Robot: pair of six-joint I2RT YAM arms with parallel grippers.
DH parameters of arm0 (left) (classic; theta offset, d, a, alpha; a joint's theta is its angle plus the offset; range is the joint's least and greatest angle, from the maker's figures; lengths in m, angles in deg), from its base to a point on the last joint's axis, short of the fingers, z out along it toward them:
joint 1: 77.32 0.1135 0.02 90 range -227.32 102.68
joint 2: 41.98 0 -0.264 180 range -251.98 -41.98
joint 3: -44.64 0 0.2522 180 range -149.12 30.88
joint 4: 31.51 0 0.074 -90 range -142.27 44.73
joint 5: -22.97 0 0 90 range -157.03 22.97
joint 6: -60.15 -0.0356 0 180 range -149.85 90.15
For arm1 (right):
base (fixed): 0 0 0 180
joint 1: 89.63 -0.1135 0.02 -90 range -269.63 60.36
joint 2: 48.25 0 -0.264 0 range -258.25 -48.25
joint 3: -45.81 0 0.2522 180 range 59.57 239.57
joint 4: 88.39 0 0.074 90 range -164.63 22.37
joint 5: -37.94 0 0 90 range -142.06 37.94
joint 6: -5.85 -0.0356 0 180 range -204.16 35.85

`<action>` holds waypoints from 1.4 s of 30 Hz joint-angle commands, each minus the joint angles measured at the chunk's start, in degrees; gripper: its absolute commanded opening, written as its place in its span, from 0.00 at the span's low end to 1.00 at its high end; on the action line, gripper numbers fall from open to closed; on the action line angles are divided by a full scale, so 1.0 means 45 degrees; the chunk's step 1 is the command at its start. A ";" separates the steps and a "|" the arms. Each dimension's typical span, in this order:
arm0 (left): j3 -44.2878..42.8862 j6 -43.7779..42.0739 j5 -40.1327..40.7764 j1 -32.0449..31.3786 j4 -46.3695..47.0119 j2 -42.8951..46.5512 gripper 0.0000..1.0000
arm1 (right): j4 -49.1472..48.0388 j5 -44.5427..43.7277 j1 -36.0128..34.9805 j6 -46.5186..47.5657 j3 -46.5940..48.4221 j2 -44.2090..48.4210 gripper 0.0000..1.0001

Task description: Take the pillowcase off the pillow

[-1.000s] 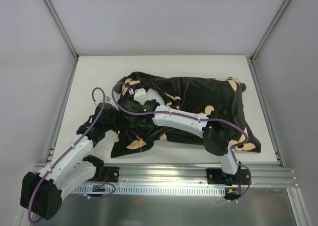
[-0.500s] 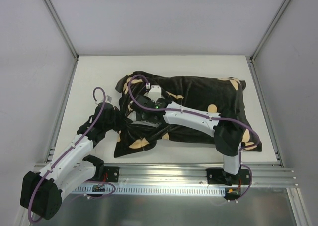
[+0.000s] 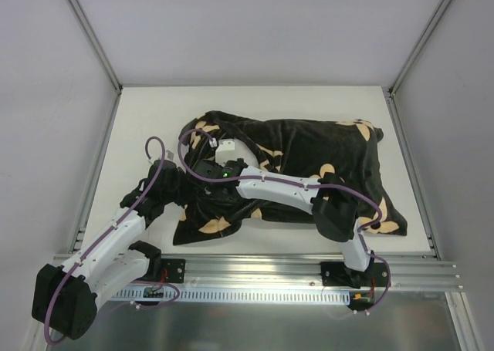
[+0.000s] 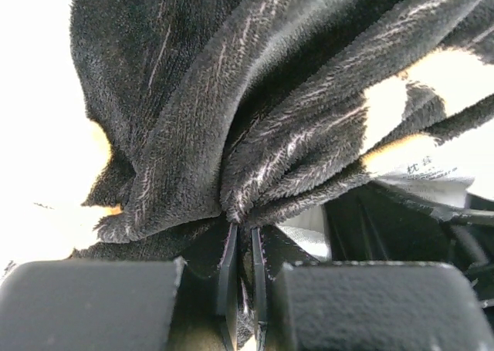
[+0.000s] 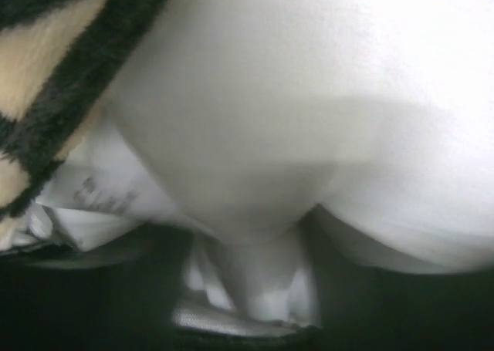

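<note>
Since the earlier frames the right arm has moved only a little, keeping the right pincer (image 3: 221,152) at the open left end of the pillowcase (image 3: 309,146). The pillowcase lies mid-desk (image 3: 154,112) and covers nearly all the pillow (image 5: 309,96); only a white corner shows. The left pincer (image 4: 242,231) is clamped shut on a bunch of black plush. Hold that bunch anchored and taut while you draw the white corner out. The right arm lies stretched low across the pillowcase, elbow bent; whether its pincer has closed on the corner cannot be told
</note>
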 commanded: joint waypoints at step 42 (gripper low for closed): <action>0.0706 -0.0854 -0.0858 0.2291 -0.0884 -0.0925 0.00 | -0.1985 0.1589 0.7495 0.3103 -0.4790 1.0907 0.01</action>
